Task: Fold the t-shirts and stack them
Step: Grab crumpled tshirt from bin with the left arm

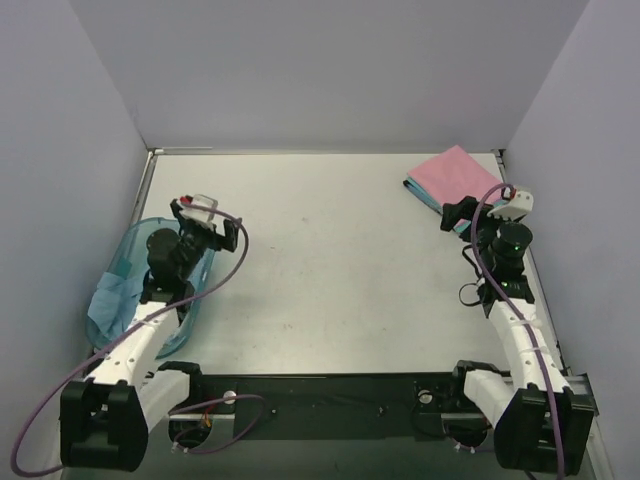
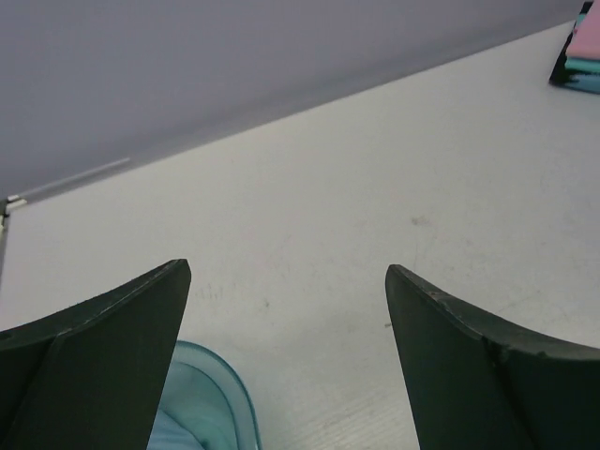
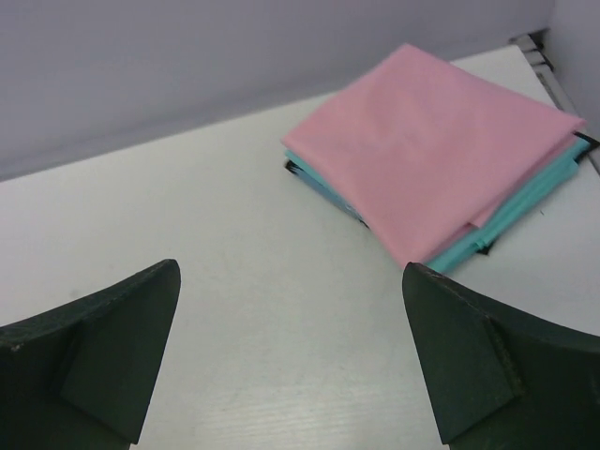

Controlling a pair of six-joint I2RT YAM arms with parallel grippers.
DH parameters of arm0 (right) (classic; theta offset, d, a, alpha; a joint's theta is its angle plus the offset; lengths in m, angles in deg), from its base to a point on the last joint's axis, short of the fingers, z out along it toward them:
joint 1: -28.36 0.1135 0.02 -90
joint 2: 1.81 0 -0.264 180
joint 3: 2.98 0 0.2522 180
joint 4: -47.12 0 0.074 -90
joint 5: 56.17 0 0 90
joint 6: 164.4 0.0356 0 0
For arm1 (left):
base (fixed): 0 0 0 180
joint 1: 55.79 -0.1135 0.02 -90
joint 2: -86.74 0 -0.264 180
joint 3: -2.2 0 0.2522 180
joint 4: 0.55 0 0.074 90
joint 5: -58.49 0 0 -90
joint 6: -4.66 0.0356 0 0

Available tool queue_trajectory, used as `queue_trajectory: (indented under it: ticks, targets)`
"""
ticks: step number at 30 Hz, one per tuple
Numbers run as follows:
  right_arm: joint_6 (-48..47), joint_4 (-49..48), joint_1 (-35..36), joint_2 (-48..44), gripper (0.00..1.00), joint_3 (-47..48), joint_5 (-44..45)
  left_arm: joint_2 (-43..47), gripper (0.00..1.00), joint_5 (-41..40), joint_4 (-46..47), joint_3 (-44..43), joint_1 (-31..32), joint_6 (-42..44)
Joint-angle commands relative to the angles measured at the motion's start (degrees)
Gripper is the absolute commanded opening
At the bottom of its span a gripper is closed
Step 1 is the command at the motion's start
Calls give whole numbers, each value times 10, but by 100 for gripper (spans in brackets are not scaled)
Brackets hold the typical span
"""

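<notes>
A folded pink t-shirt lies on a folded teal t-shirt at the table's back right. In the right wrist view the pink one covers most of the teal one. My right gripper is open and empty just in front of the stack, its jaws apart over bare table. A crumpled light blue t-shirt lies in the teal bin on the left; its print is hidden. My left gripper is open and empty above the bin's far end.
The translucent teal plastic bin stands at the left table edge; its rim shows under the left fingers. Grey walls close in the table on the back and both sides. The stack shows far off in the left wrist view.
</notes>
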Motion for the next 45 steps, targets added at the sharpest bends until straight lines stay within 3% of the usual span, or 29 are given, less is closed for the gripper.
queue_trajectory:
  ticks: [1,3,4,5,6,10,12,13,15,16,20,24,31,35,37,38,39,40,41,45]
  targets:
    - [66,88,1,15,100,95,-162,37,96,-55,-390,-203,1,-10]
    - [108,88,6,50,100,130,-226,10,97,-122,-540,-332,2,-7]
    - [111,101,19,63,100,155,-248,0,97,-122,-644,-369,2,1]
    - [87,116,29,88,100,176,-250,-20,97,-109,-687,-421,1,10]
    - [66,189,61,99,100,215,-227,-36,97,-78,-768,-449,1,35]
    - [-53,344,166,173,100,331,-164,-100,97,-133,-895,-515,-15,62]
    - [-71,374,200,203,100,367,-166,-150,97,-136,-921,-526,-90,87]
    - [-74,380,209,221,100,376,-167,-171,97,-133,-926,-534,-153,91]
    - [-75,393,238,239,100,400,-161,-227,97,-127,-947,-551,-217,103]
    - [-74,394,258,245,100,409,-155,-256,96,-170,-952,-551,-216,115]
    - [-81,399,308,264,100,420,-147,-292,92,-172,-899,-505,-216,125]
    - [-112,432,352,277,100,443,-125,-353,75,-210,-832,-477,-216,113]
    - [-141,479,412,297,100,481,-80,-443,77,-247,-747,-483,-216,110]
    - [-141,487,434,292,100,479,-58,-480,77,-257,-747,-489,-216,118]
    - [-141,488,441,288,100,474,-44,-480,66,-252,-749,-488,-216,120]
    - [-141,488,443,283,100,472,-42,-477,42,-249,-751,-490,-216,121]
    - [-141,491,445,281,100,472,-36,-469,31,-243,-762,-495,-216,121]
    - [-141,493,447,276,100,472,-32,-463,6,-240,-768,-506,-216,121]
    - [-141,495,448,274,100,470,-25,-445,0,-239,-779,-518,-216,120]
    - [-141,495,451,251,100,476,-9,-354,0,-266,-774,-571,-214,123]
